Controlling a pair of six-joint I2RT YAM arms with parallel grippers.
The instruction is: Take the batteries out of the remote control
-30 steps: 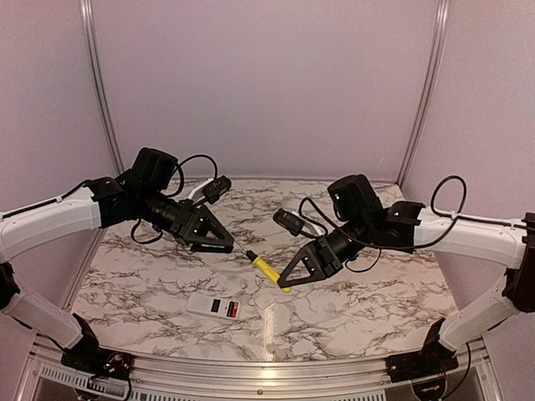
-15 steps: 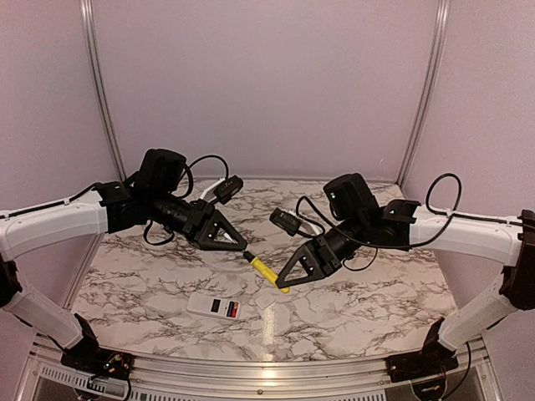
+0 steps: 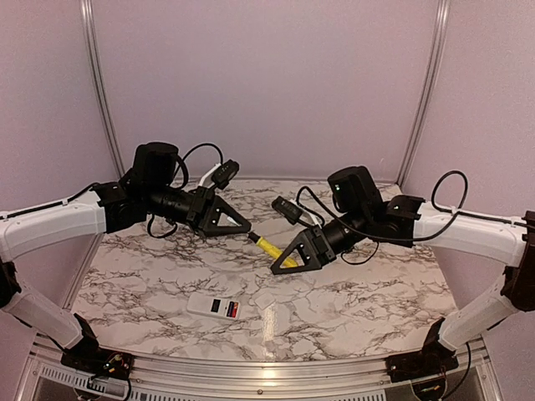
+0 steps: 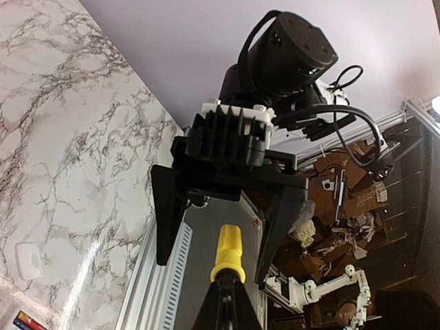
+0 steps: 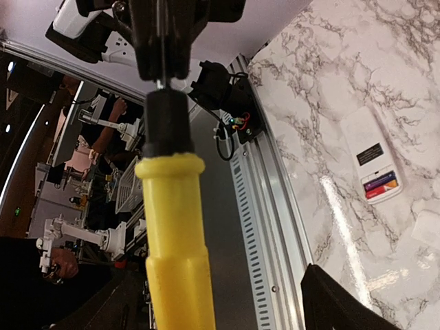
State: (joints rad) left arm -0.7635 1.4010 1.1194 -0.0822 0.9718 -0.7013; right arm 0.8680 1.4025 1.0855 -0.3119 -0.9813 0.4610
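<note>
The white remote control [image 3: 215, 306] lies on its face on the marble near the front edge, its compartment open with a red and a dark battery [image 3: 231, 309] inside. In the right wrist view the remote control [image 5: 375, 155] and its batteries [image 5: 380, 184] show too. Above the table's middle, a yellow-handled screwdriver [image 3: 269, 249] hangs in the air. My left gripper [image 3: 243, 231] is shut on its metal shaft. My right gripper [image 3: 281, 264] is open, its fingers [image 4: 165, 213] straddling the yellow handle [image 5: 175, 234] without touching it.
A small squarish white cover piece [image 3: 267, 298] lies on the marble just right of the remote, also seen as the cover piece [image 5: 430, 230] in the right wrist view. The table's metal front rail [image 5: 275, 227] runs below the grippers. Lilac walls enclose the sides and back.
My left gripper moved right and closed on the screwdriver's metal shaft. My right gripper opened off the yellow handle. The screwdriver rose slightly towards the back.
</note>
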